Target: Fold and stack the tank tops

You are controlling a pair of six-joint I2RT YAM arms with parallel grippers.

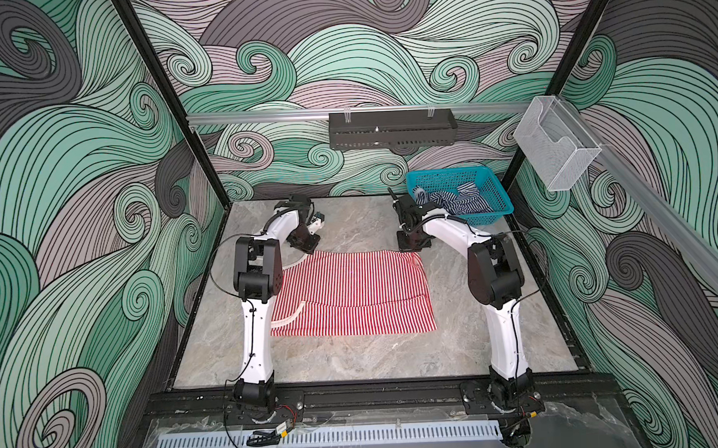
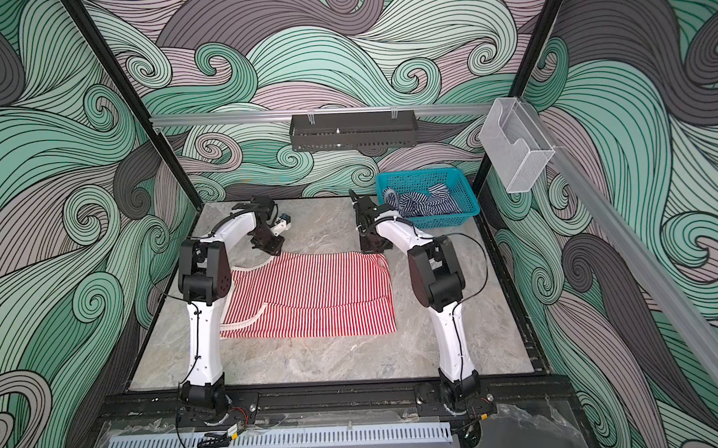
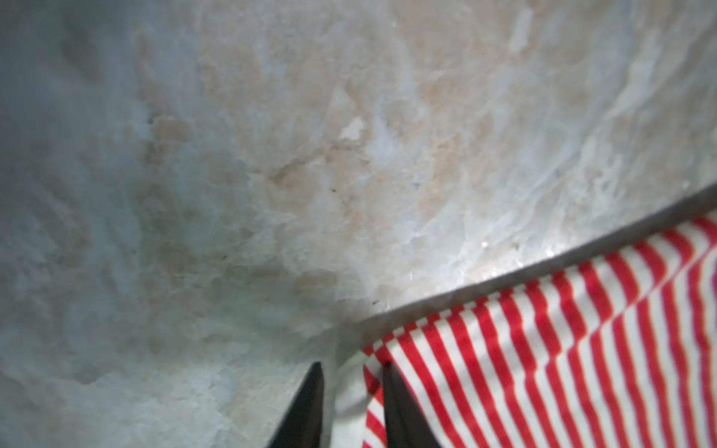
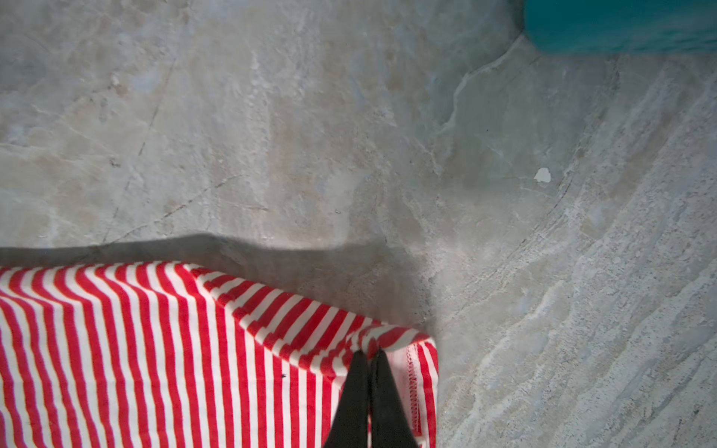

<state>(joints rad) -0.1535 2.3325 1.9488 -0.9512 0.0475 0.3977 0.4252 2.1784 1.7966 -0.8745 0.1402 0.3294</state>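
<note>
Folding red-and-white top: right hand pinched tight on far corner, left hand narrow on pale trim; next likely lift both evenly, carry edge forward.

Swirled teal, grey and mauve walls surround a marbled desk; a dark, seemingly perforated tray hangs far.

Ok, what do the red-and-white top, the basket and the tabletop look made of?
The red-and-white top: soft matte knit, probably cotton jersey; it drapes and creases, with a stitched hem. The basket: teal moulded plastic, by its even mesh holes. The tabletop: grey veined stone look, faint sheen; real marble or printed laminate, can't tell.
</note>
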